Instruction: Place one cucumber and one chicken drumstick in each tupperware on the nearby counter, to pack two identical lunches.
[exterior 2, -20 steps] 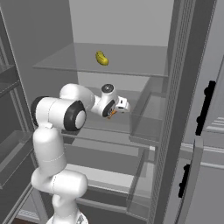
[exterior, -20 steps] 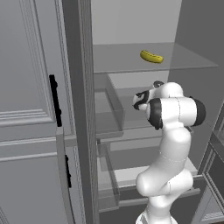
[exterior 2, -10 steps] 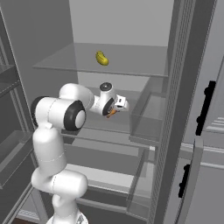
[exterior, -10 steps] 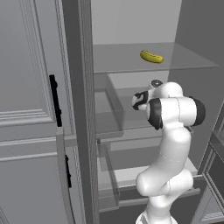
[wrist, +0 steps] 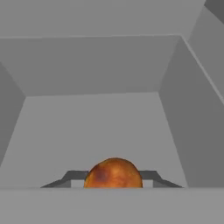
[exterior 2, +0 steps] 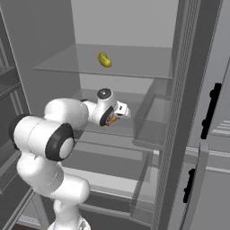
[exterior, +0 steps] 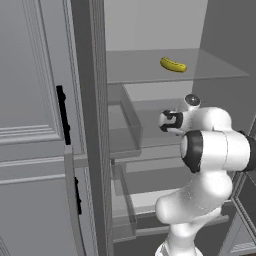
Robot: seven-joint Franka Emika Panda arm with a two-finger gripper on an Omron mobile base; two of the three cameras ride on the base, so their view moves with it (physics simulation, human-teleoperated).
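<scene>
I am reaching into an open fridge. One cucumber (exterior: pixel 173 64) (exterior 2: pixel 104 59), yellow-green and curved, lies on the upper glass shelf. My gripper (exterior: pixel 168 121) (exterior 2: pixel 119 111) is over the middle shelf below it, shut on a chicken drumstick (wrist: pixel 113 173). The drumstick shows as a round orange-brown lump between the dark fingertips (wrist: pixel 72 176). An orange sliver of it (exterior 2: pixel 113 120) peeks from under the hand in the right base view. The tupperware and the counter are out of view.
Grey fridge walls close in on both sides of the hand. A glass shelf (exterior: pixel 150 67) hangs just above it, and clear door bins (exterior 2: pixel 150 121) stand to the right. Panelled doors with black handles (exterior: pixel 61 114) (exterior 2: pixel 210 110) flank the opening. Drawers (exterior: pixel 125 200) sit lower down.
The jaws are still shut on the drumstick. The arm has drawn back, and the cucumber lies where it was.
</scene>
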